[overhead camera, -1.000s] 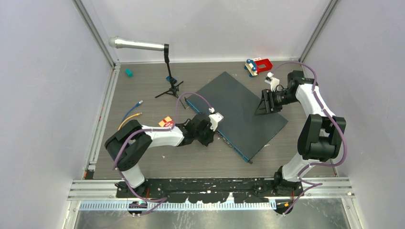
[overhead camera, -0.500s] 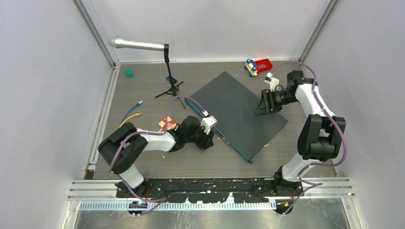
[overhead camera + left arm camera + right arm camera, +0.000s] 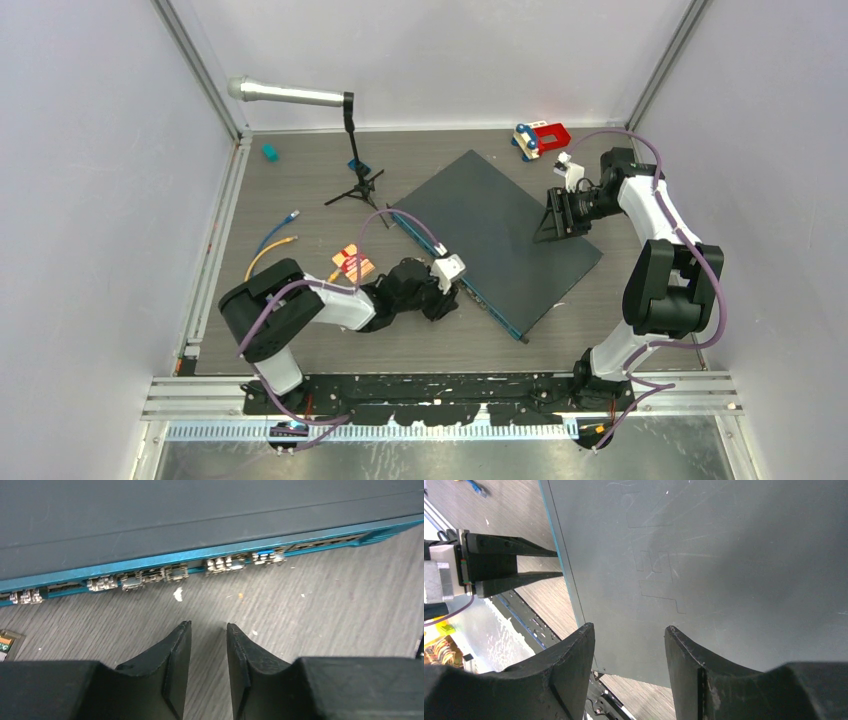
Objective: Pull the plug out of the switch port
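Left arm shifts along the port row.
Our left gripper, narrow and empty, has slid rightward, stopping short of the switch; we judge the bluish plug right of aim. Right gripper spread wide over the lid.

Microphone, red toy, cables

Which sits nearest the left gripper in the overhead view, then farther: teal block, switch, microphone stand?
1. The switch, just in front of the left gripper.
2. The microphone stand, farther back.
3. The teal block, far back-left corner.
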Available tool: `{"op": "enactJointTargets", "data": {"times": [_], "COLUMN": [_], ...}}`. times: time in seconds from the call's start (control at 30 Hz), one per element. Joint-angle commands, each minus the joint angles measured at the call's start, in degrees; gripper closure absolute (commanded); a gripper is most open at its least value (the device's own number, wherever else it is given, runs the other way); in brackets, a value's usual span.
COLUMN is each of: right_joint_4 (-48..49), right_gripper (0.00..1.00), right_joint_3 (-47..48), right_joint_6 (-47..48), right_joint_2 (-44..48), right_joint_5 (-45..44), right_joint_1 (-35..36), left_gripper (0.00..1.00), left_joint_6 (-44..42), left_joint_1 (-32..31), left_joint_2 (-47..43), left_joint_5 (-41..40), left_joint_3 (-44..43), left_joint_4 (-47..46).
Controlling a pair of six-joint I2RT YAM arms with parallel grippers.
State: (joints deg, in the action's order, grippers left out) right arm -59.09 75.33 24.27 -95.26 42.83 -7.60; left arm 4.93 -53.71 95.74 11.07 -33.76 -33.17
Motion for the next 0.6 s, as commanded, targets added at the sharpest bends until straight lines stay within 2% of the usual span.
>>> {"op": "enactJointTargets", "data": {"times": [0.0,0.23,0.43,0.57], "right_joint_4": [0.6,0.6,0.5,0.6], "right_gripper": [0.42,0.42,0.42,0.42], "right_joint_3": [1.5,1.5,1.5,1.5], "right_joint_6": [-0.3,-0.1,0.1,0.0], "right_joint_2": [1.0,0.7,0.8,1.0], "right_joint_5": [0.0,-0.1,-0.2,-0.2], "right_joint_1": [0.3,0.3,0.3,0.3], "left_gripper": [0.67,0.68,0.70,0.71], "left_joint_6": [-0.2,2.7,4.6,4.0], "left_joint_1": [-0.1,-0.7,-4.0,-6.2], "left_joint_2": [2.3,5.9,8.2,9.4], "left_joint_5": [-5.0,-6.4,-10.6,-17.1], "left_joint_3": [-2.8,-4.5,-2.7,-1.9], "left_joint_4": [-3.7,-6.5,-11.8,-15.2]}}
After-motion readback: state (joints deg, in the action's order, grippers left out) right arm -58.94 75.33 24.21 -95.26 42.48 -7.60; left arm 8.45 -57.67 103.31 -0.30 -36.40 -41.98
